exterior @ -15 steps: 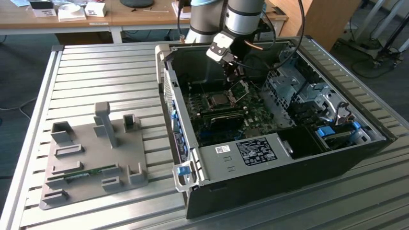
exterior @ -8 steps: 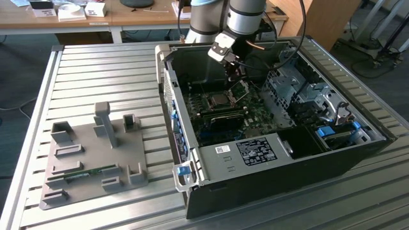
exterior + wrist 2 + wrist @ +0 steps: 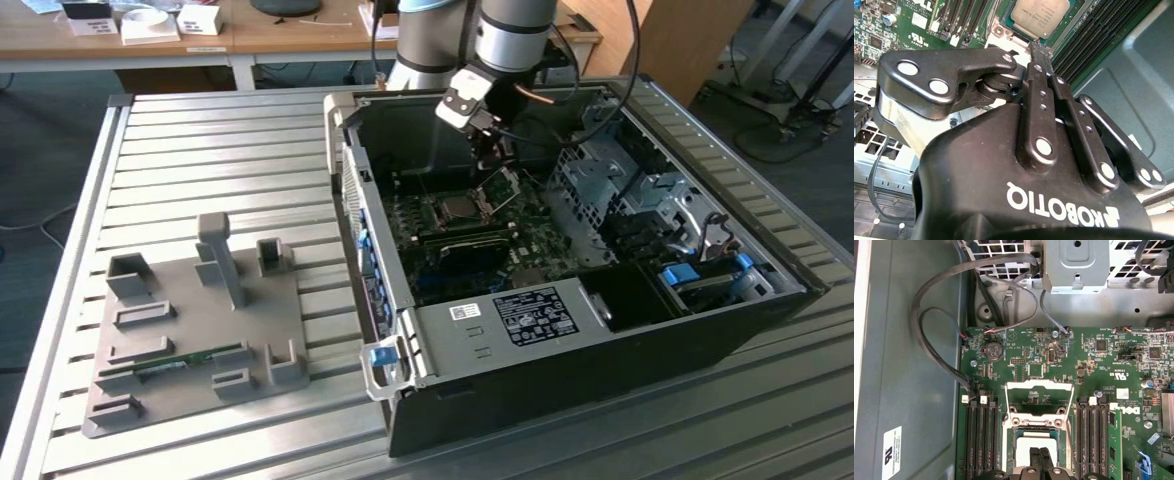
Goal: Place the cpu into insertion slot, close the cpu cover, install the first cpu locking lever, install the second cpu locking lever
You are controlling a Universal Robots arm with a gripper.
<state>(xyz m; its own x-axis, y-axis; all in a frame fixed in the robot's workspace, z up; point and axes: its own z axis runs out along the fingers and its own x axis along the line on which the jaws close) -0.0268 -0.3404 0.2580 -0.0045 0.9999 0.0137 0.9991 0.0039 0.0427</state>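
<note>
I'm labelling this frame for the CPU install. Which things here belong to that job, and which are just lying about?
Job in hand:
cpu, seated in the insertion slot
cpu cover, hinged open
gripper, jaws shut, near the cpu

Lying about:
memory stick on the grey fixture
cables
coin battery

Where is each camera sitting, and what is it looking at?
Exterior view: off the arm and up high, looking down at the table and into the open computer case. The arm and its hand reach inside.
First wrist view: rides on the arm, looking at the green motherboard, with the hand's fingertips showing at the edge.
Second wrist view: rides behind the hand, looking along its fingers toward the cpu, with the hand's black body up close.
Shared: all three show the hand and the motherboard.
</note>
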